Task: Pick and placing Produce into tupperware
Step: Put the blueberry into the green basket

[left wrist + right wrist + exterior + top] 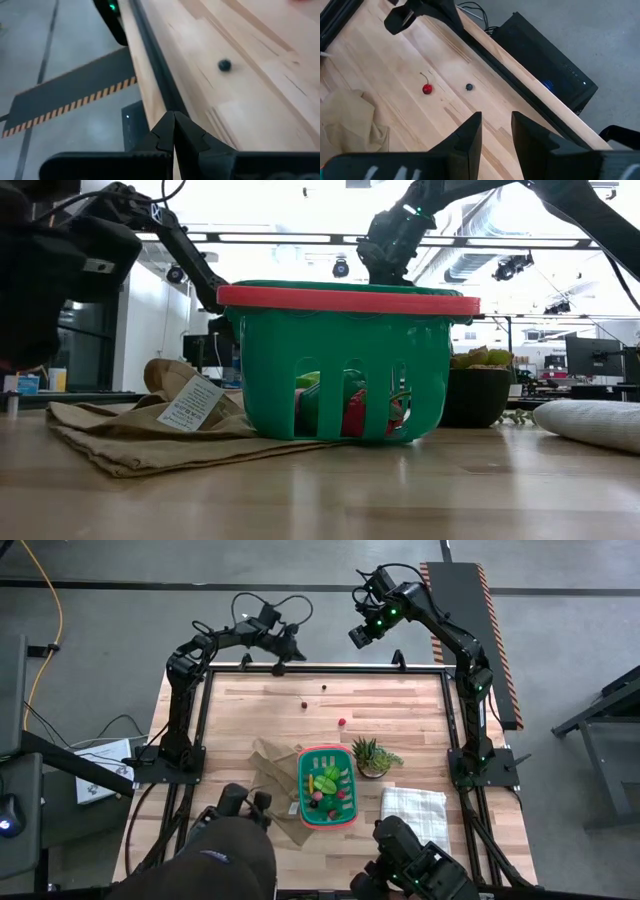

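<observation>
basket [302, 790]: 1 | loose cherries [304, 705]: 2 | dark berry [323, 686]: 1

No legible text, even on the tag [190, 403].

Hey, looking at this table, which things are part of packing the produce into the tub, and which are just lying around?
Part of the job:
- teal tupperware, already holding some produce
- red cherry loose on the wood
- dark berry near it
- small red piece beside the plant

Just lying about:
- potted plant
- white cloth
- brown cloth under the tupperware
</observation>
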Motion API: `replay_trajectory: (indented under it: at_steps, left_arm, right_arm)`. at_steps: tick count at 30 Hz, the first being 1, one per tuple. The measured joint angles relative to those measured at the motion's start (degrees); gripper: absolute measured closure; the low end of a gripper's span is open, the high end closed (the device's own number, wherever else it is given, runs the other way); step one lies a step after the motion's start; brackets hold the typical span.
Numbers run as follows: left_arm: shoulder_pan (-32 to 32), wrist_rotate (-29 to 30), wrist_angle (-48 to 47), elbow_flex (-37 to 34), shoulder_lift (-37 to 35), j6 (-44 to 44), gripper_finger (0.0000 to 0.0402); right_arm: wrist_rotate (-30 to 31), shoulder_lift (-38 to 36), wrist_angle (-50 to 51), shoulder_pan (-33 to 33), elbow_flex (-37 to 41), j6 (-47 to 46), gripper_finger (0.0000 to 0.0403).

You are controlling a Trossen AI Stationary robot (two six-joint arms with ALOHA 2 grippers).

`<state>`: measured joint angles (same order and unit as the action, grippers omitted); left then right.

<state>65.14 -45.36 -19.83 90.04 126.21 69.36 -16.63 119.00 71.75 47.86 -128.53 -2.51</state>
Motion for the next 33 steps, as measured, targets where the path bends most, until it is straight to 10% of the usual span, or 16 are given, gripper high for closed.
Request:
replay_trajectory:
  at_steps: [33]
  left_arm:
    - [-8.71, 11.71, -14.17, 0.02, -2.34, 6.69, 0.0401]
  right_arm:
    - [-0.01, 0.00, -2.67, -0.01, 0.00, -1.03, 0.0307]
